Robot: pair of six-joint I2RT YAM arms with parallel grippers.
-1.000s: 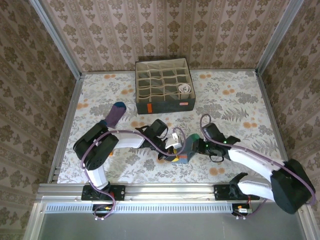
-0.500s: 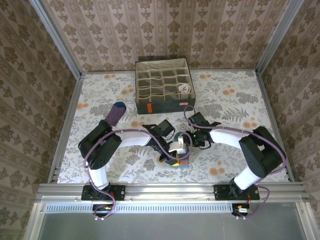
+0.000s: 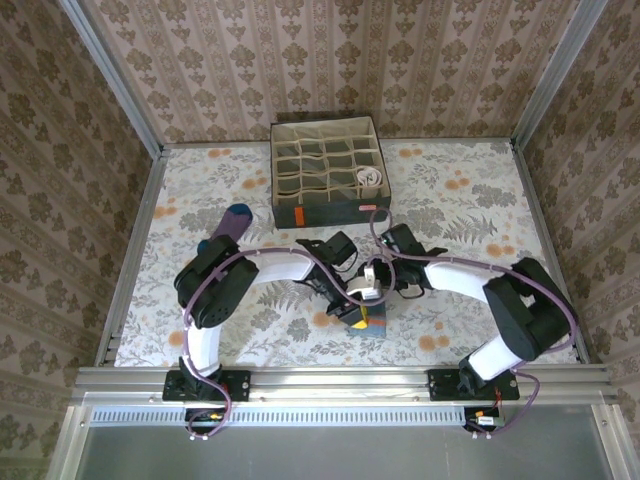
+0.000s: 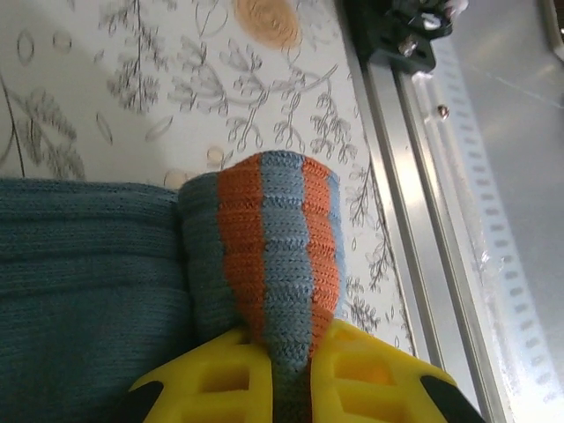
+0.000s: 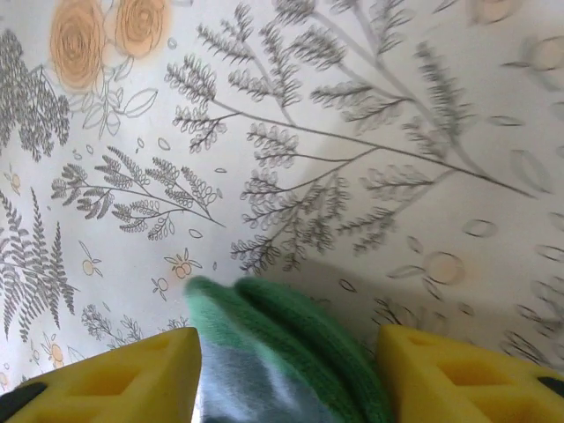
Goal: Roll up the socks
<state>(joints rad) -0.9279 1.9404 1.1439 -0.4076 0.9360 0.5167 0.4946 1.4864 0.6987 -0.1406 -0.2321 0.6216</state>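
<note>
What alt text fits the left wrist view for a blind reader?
The left pincer is shut on the orange-and-blue striped end of a sock lying on a flowered tablecloth. A metal rail runs down the right side.

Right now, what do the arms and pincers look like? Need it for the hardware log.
Both look alike. Left arm and right arm: white links, black joint housings, black bases. A purple cable loops loosely along each. Left pincer and right pincer: two blocky yellow fingers with recessed pockets and black patches at the outer edges.
</note>
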